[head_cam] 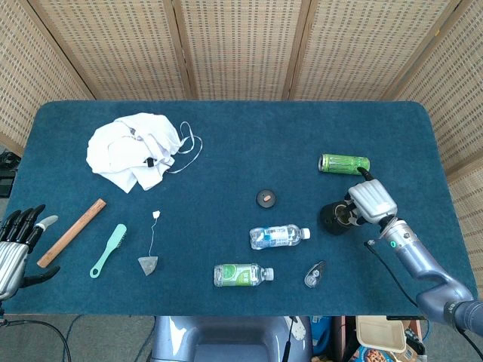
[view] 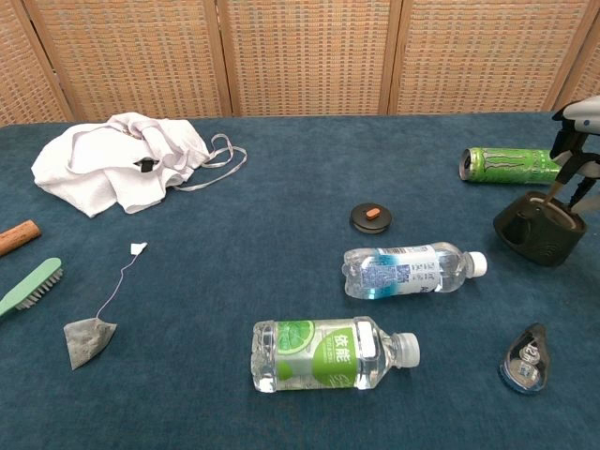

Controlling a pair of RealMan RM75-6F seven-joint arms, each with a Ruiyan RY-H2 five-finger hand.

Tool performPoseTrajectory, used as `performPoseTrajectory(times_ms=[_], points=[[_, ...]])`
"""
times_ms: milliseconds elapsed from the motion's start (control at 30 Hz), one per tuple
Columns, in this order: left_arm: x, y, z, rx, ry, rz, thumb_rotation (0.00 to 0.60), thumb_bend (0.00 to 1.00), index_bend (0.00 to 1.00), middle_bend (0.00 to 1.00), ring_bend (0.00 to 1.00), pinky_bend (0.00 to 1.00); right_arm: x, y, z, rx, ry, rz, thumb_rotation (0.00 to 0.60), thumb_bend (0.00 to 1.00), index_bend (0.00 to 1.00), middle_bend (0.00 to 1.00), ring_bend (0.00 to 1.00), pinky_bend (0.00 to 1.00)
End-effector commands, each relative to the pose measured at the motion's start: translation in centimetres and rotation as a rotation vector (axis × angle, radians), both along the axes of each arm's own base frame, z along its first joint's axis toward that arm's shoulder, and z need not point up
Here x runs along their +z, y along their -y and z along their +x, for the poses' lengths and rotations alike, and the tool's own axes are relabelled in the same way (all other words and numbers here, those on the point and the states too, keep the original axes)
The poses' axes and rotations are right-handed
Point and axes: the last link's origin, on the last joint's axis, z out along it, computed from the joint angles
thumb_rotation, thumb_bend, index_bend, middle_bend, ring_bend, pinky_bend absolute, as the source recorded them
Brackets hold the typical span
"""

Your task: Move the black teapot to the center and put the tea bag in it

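The black teapot (view: 539, 228) is seen at the right edge of the chest view, lidless, tilted, and gripped at the rim by the right hand (head_cam: 370, 202), whose dark fingers (view: 565, 180) are hooked into its opening. A slip or tip-over is judged possible, since the pot is smooth, rounded and leaning. On its way to the center it could be knocked against the clear ribbed water bottle (view: 412, 270) lying just left of it. The tea bag (view: 88, 340), a limp grey pouch on a thin string, lies at lower left on the blue felt counter (view: 281, 281). The left hand (head_cam: 16, 245) is held idle at the frame's lower left, fingers spread. Farther back, the small round lid (view: 371, 217) and a glossy green can (view: 506, 165) are seen.
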Motion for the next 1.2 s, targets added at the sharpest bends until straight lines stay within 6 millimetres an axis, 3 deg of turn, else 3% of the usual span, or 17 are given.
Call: performPoseTrajectory(times_ms=[33, 633, 1200], points=[[0.0, 0.0, 0.0, -0.001, 0.001, 0.000, 0.600, 0.16, 0.14, 0.02, 0.04, 0.00, 0.4, -0.1, 0.7, 0.016, 0.003, 0.000, 0.600, 0.31, 0.88, 0.84, 0.54, 0.13], [0.1, 0.0, 0.0, -0.010, 0.007, 0.003, 0.600, 0.16, 0.13, 0.02, 0.04, 0.00, 1.0, -1.3, 6.8, 0.134, 0.032, 0.043, 0.600, 0.31, 0.88, 0.84, 0.54, 0.13], [0.1, 0.1, -0.5, -0.001, 0.009, 0.004, 0.600, 0.16, 0.14, 0.02, 0.04, 0.00, -0.3, -1.0, 12.3, 0.234, 0.042, 0.081, 0.600, 0.31, 0.88, 0.84, 0.54, 0.13]])
